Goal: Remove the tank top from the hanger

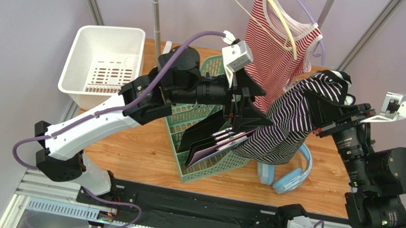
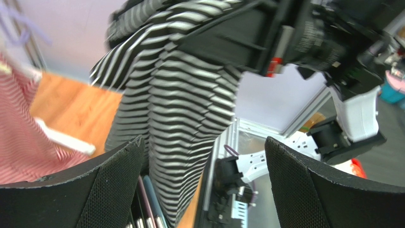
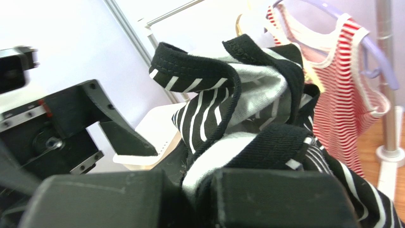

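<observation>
A black-and-white striped tank top (image 1: 289,124) hangs bunched from my right gripper (image 1: 320,94), which is shut on its upper edge (image 3: 223,109); the right gripper (image 3: 202,190) has fabric pinched between its pads. It droops in the air over the green basket's right edge. My left gripper (image 1: 252,106) stands open just left of the hanging cloth, and in its wrist view the left gripper (image 2: 204,185) has the striped tank top (image 2: 180,109) between and beyond the fingers, untouched. A cream hanger (image 1: 265,4) hangs at the back on the rail.
A red-and-white striped top (image 1: 270,51) hangs on a purple hanger (image 1: 308,13) behind both grippers. A green basket (image 1: 204,163) with flat cases lies below the left gripper. A white basket (image 1: 103,61) stands at left, and blue headphones (image 1: 290,177) lie on the wooden table (image 1: 138,153).
</observation>
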`<state>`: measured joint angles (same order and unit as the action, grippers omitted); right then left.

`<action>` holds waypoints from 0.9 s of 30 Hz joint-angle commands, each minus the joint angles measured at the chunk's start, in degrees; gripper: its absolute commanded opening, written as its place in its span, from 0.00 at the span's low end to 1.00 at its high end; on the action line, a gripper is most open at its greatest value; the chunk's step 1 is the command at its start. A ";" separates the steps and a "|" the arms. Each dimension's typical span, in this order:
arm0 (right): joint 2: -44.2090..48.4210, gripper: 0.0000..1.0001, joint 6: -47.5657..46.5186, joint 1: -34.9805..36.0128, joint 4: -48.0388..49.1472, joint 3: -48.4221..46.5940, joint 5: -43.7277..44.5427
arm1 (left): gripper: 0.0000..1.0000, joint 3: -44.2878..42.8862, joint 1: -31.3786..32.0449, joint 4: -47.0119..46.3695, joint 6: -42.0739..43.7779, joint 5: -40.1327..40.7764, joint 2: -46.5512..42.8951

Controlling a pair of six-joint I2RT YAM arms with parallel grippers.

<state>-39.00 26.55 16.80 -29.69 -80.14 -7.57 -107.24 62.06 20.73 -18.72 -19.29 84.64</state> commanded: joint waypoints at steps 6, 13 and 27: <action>0.42 0.00 6.68 -0.01 4.64 -3.36 -6.14 | 0.99 -0.69 6.58 -9.21 13.45 2.50 4.20; 2.44 0.00 8.61 -0.01 5.78 -3.01 -8.06 | 0.99 -4.11 7.19 -10.70 11.70 2.50 9.92; 6.04 0.00 9.05 -0.01 5.09 -1.51 -8.69 | 0.47 -7.19 7.63 -14.68 6.85 -0.41 14.24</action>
<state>-34.09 35.16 16.80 -27.09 -81.28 -15.57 -112.18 69.36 9.13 -11.35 -20.12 99.55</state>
